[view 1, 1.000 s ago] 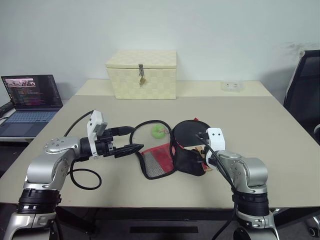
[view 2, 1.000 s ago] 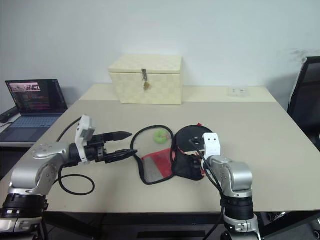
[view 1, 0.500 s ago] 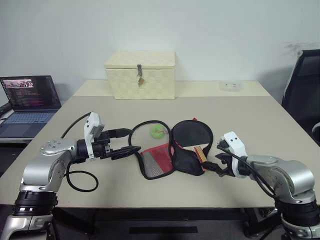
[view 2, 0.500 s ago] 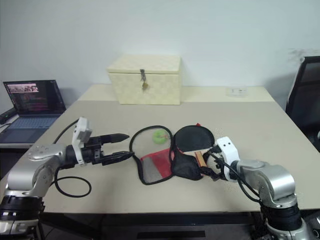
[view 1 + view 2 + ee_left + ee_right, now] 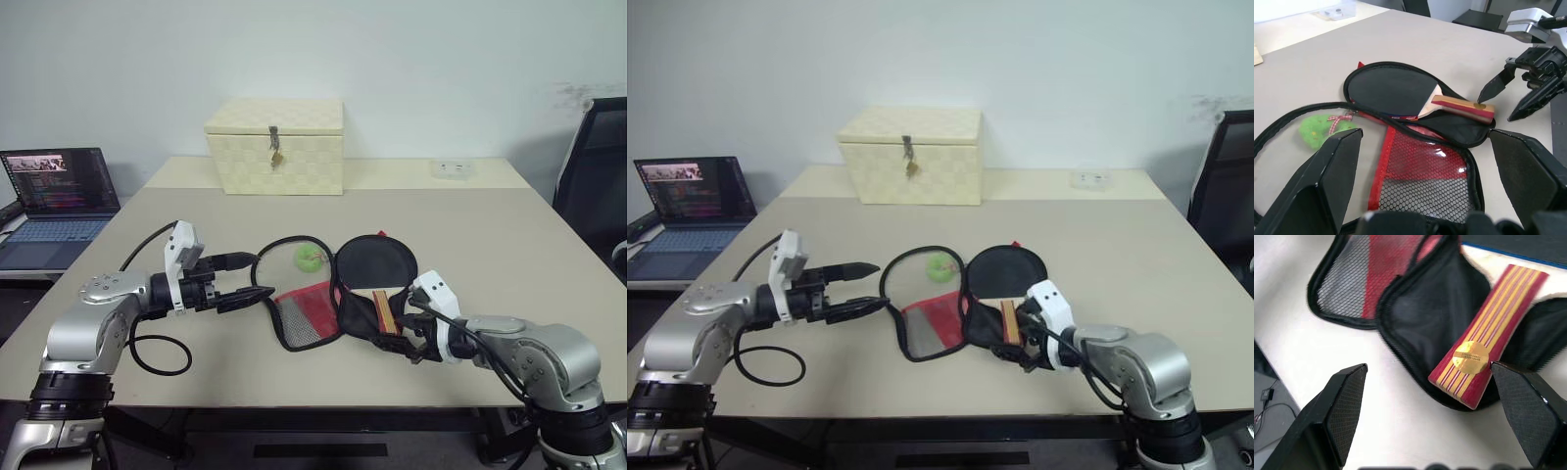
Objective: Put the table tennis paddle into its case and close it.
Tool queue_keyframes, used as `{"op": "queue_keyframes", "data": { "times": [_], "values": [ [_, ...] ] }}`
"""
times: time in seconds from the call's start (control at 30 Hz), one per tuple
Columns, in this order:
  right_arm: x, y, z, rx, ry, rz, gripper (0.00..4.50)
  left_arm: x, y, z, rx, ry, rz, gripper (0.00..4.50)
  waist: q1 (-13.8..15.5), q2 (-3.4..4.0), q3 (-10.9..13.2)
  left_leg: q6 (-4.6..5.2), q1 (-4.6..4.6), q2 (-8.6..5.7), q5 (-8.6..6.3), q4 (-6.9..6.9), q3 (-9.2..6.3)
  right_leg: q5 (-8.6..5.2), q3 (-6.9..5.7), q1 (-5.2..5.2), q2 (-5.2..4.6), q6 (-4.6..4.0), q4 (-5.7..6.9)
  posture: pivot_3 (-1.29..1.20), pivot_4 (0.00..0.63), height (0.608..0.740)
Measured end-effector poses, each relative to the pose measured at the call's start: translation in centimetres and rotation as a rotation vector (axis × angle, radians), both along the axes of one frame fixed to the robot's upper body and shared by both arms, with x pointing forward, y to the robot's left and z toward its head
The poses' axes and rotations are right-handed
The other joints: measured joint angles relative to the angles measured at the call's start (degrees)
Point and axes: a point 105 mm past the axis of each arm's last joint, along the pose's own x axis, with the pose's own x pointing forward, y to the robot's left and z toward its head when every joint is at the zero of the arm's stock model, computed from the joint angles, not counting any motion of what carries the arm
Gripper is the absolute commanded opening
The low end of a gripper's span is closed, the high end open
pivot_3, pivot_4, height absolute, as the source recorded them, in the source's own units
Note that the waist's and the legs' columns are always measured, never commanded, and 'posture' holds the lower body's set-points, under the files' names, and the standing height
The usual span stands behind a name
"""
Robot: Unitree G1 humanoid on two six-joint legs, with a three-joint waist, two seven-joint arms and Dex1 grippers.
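Our right gripper (image 5: 400,340) has its two black fingers spread wide and holds nothing; they sit just off the butt of the paddle (image 5: 1400,93), whose striped wooden handle sticks out toward them. Our left gripper (image 5: 257,276) is also spread wide and empty, its fingers pointing level across the table toward the rim of the case (image 5: 312,315) without clearly touching it. The paddle lies flat in the open case, black face up, its round blade in the far half and the handle resting over the near lip, so we judge it mostly in but not yet seated. The mesh-and-red flap (image 5: 1425,181) is folded out to the left side, leaving the mouth wide, which is probably why our hands stand on either side: one to steady or fold the flap, one to nudge the handle in. A small green fuzzy pull (image 5: 311,257) lies inside the loop of the zipper edge. All this sits on a beige table (image 5: 509,245), with a cream woven box (image 5: 275,145) at the back, a laptop (image 5: 61,191) off to the left, a dark chair (image 5: 593,176) at the right, and a plain white wall behind.
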Motion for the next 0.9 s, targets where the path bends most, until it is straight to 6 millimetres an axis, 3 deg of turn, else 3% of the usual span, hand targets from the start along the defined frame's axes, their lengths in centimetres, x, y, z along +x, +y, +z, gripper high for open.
{"op": "queue_keyframes", "data": {
  "times": [0.3,0.4,0.47,0.53,0.63,0.77,0.9],
  "values": [
    [-0.4,1.7,0.0,0.007,-0.024,0.05,4.4,0.0,0.1,-0.1,0.002,0.001,0.005,4.5,0.0,-0.02,-0.01,0.0,0.02,0.0,0.0,0.01,0.0,0.0,0.0,0.02,0.0,0.0,0.0,0.0,0.15,0.74],
    [-0.3,0.8,0.2,-0.018,-0.031,0.061,4.4,0.2,0.5,-0.4,0.012,0.004,0.032,4.5,0.12,-0.02,-0.01,0.0,0.01,-0.04,0.0,0.01,0.01,0.0,-0.01,0.02,-0.02,0.0,-0.01,0.0,0.15,0.74],
    [-0.1,-0.5,1.6,-0.015,-0.065,0.071,4.4,0.8,1.6,-0.9,0.022,0.028,0.103,4.5,0.18,-0.01,-0.01,0.01,0.02,-0.06,0.0,0.02,0.03,0.0,-0.04,0.02,-0.02,0.01,-0.02,0.0,0.15,0.74],
    [0.3,-1.7,4.4,0.013,-0.154,0.089,4.4,1.5,3.1,-1.9,0.027,0.06,0.194,4.5,0.11,-0.01,-0.01,0.01,0.04,-0.03,-0.01,0.01,0.05,-0.03,-0.07,0.02,-0.02,0.06,-0.02,0.0,0.15,0.74],
    [0.0,-2.1,7.5,0.043,-0.261,0.152,4.45,2.2,4.5,-3.0,0.053,0.073,0.272,3.86,0.13,-0.04,-0.02,0.01,0.04,-0.01,-0.01,-0.01,-0.02,-0.03,-0.06,0.02,0.02,0.05,-0.03,0.0,0.15,0.74],
    [-0.4,-2.2,8.1,0.04,-0.287,0.201,4.45,3.0,6.6,-5.7,0.141,0.118,0.382,2.39,0.15,-0.04,-0.02,0.01,0.03,-0.01,0.0,-0.01,0.01,0.0,-0.04,0.02,-0.01,0.0,-0.02,0.0,0.15,0.74],
    [-0.4,-2.1,8.4,0.04,-0.31,0.207,4.45,3.7,7.0,-7.4,0.175,0.151,0.42,0.91,0.43,-0.04,-0.02,0.01,0.01,-0.04,0.0,0.02,0.0,0.0,-0.06,0.03,-0.05,0.0,-0.01,0.0,0.15,0.74]
  ]
}}
